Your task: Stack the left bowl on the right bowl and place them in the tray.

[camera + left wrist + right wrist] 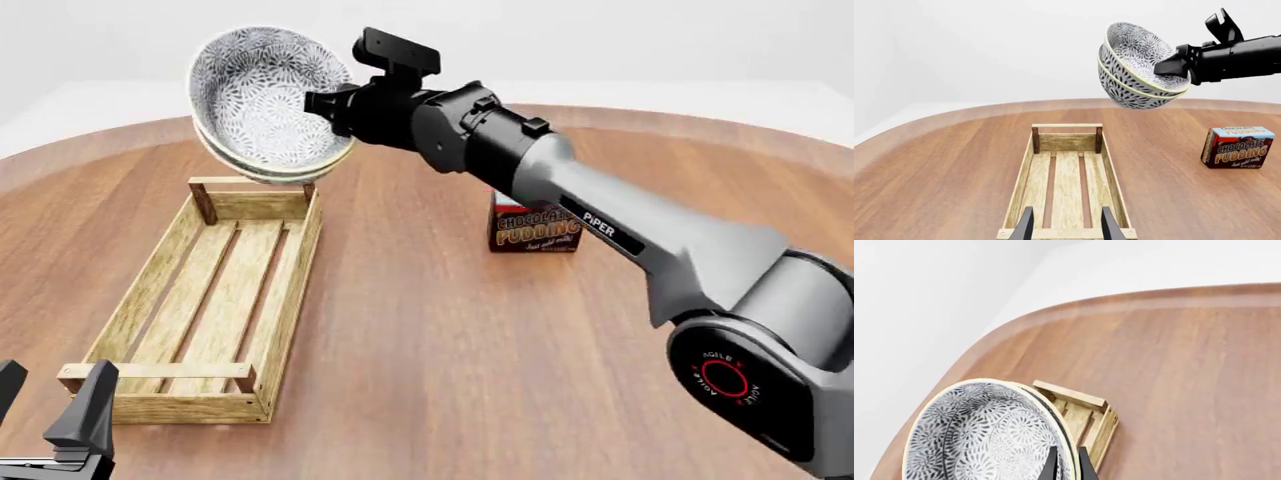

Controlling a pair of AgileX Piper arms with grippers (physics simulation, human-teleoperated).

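Two patterned grey-and-white bowls (260, 100) are nested one in the other and tilted on edge. My right gripper (324, 105) is shut on their rim and holds them in the air above the far end of the tray (147, 305). The stack also shows in the left wrist view (1137, 65) and the right wrist view (981, 435). The tray is a long pale wooden crate with nothing in it; it also shows in the left wrist view (1024, 175). My left gripper (1065, 227) is open and empty, near the tray's near end.
A small chocolate pudding box (534, 228) stands on the round wooden table (441, 350) to the right of the tray, under my right arm. It also shows in the left wrist view (1237, 146).
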